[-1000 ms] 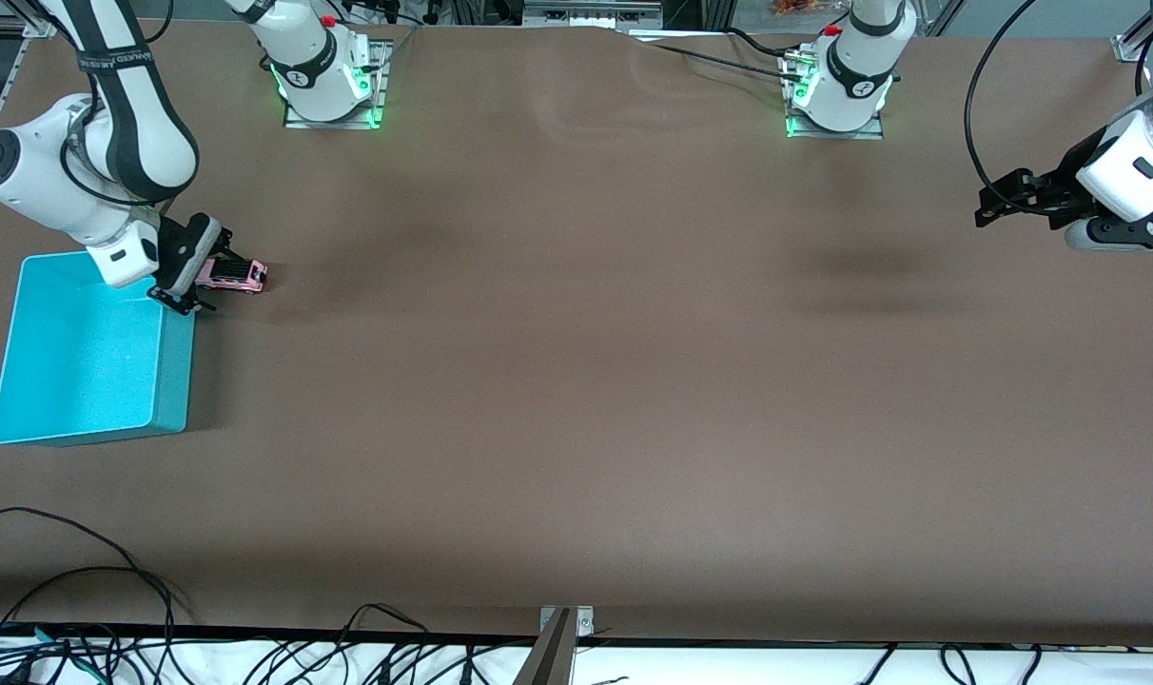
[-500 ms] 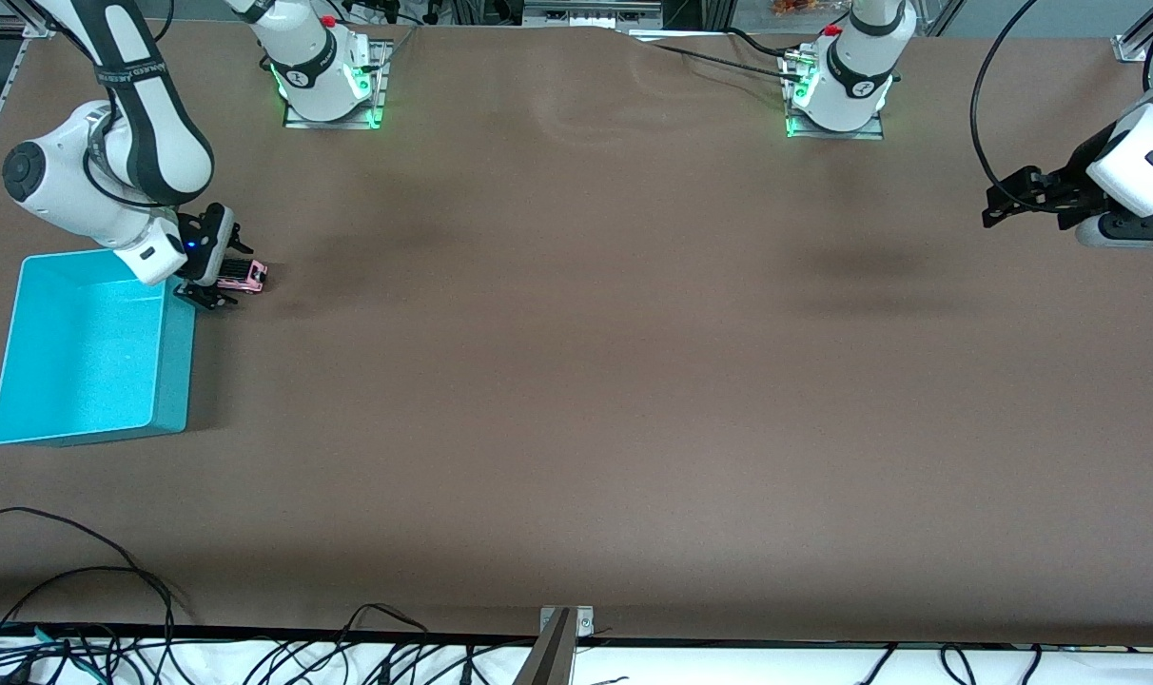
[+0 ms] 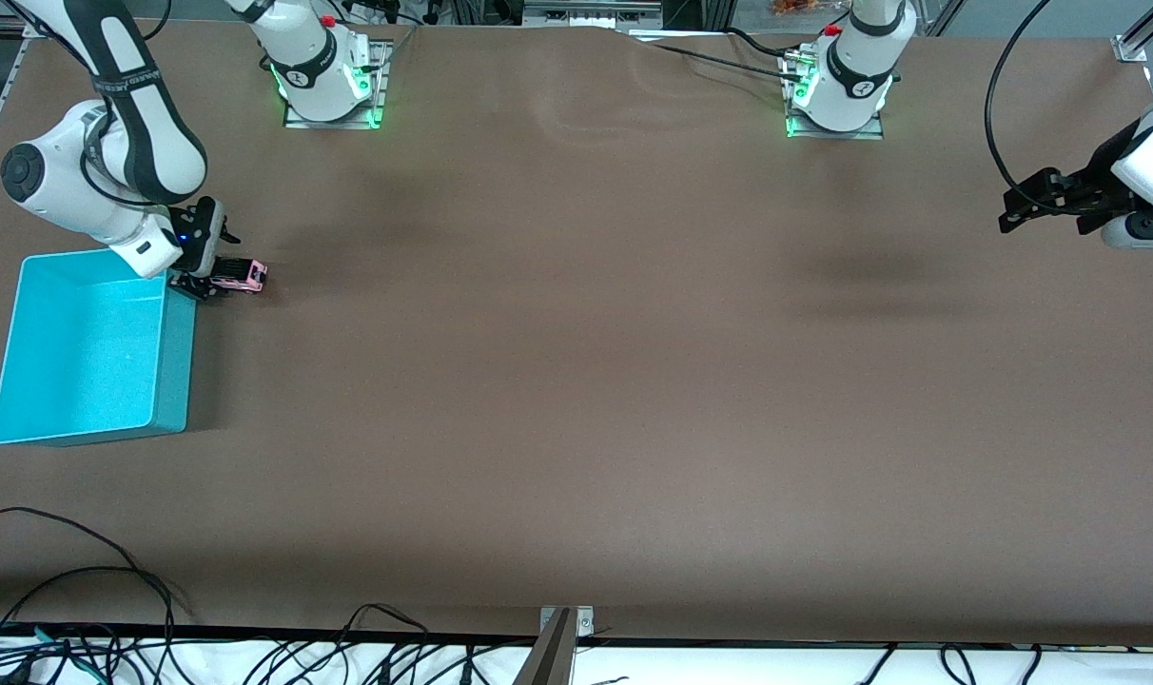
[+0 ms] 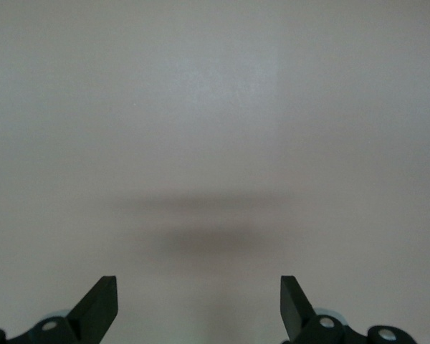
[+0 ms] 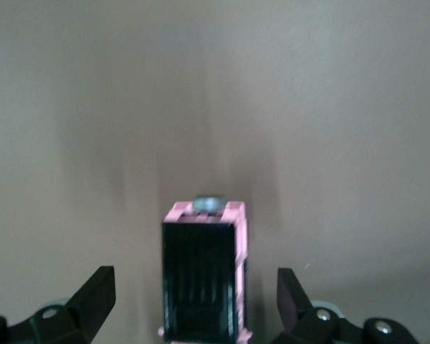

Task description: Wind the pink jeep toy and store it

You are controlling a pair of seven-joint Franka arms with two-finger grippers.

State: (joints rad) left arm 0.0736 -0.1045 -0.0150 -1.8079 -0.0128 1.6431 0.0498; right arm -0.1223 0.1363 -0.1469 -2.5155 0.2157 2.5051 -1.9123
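Pink jeep toy sits on the table beside the teal bin; our right gripper straddles it, jaws wide. We're at the grasp, closing comes next. Left gripper waits, spread.

No text, number or brand can be read with any certainty here. The black band around the white right arm carries a line of small white lettering, too small to make out. Each round white arm base bears a small dark round mark, also unreadable.
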